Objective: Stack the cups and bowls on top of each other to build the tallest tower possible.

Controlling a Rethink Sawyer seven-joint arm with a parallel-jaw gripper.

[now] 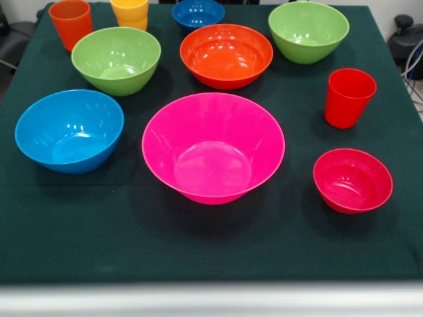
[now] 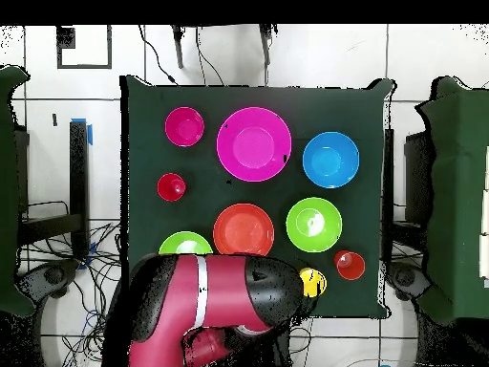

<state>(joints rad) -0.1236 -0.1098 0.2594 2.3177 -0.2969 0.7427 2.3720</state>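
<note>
Tableware sits spread over the green cloth, nothing stacked; from the front, the pink bowl holds centre; sky blue bowl at nine o'clock, small red bowl at four, red cup at two; orange bowl at twelve, flanked by two lime bowls; dark blue bowl, yellow cup and orange cup line the far edge; overhead, the red and black arm covers the near edge; its gripper cannot be made out, so apart or together I cannot tell.
</note>
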